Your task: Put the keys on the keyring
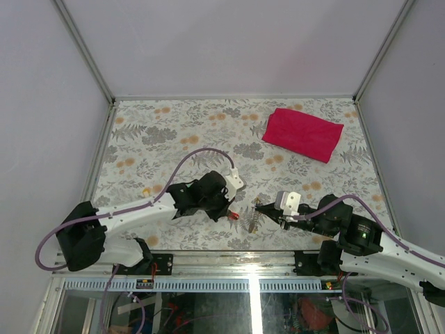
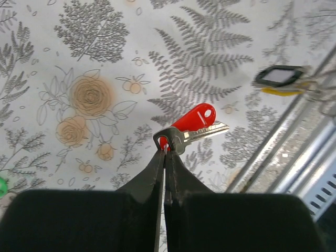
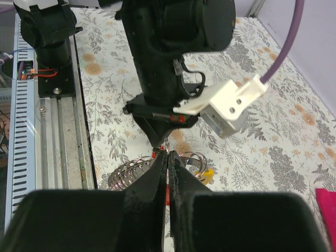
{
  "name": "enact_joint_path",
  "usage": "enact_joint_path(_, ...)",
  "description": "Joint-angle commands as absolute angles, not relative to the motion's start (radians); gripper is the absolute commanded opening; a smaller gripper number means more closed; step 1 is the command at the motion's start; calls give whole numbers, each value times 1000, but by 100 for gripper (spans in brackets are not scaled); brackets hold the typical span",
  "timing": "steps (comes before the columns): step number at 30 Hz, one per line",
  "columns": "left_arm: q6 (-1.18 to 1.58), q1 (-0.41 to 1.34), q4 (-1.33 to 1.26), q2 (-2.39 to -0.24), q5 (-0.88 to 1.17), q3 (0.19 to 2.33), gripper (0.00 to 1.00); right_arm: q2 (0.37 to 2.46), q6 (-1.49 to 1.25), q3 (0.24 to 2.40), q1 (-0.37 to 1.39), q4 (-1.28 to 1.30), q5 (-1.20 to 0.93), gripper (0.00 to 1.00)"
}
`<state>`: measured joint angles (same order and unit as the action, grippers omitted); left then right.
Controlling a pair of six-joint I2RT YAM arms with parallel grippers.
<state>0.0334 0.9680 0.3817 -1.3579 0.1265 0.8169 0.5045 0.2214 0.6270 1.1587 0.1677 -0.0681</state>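
1. The left gripper (image 2: 166, 148) pinches the red-tagged key (image 2: 195, 122) by its head
2. The keyring (image 1: 254, 216) lies between both grippers, near the table's front edge
3. The right gripper (image 3: 167, 155) is pressed together at the keyring; whether it holds it I can't tell

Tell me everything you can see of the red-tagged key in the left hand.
The red-tagged key is a small silvery metal key joined to a glossy red plastic tag, which is rounded and has a pale hole near its far end. The left hand is shut on the key's head, pinching it from both sides. Blade and tag point away from the fingers, fanned slightly apart, over the floral table cover. Nothing else visibly touches it.
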Motion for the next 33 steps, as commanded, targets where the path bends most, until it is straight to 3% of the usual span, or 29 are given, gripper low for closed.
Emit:
enact_joint_path(1, 98, 971, 275, -1286, 230, 749, 0, 484, 237, 682, 1165, 138, -41, 0)
enact_joint_path(14, 234, 989, 162, -1471, 150, 732, 0, 469, 232, 689, 1165, 168, -31, 0)
enact_joint_path(27, 237, 992, 170, -1412, 95, 689, 30, 477, 228, 673, 1164, 148, -40, 0)
enact_joint_path(33, 251, 993, 149, -1396, 119, 665, 35, 471, 222, 668, 1164, 148, -40, 0)
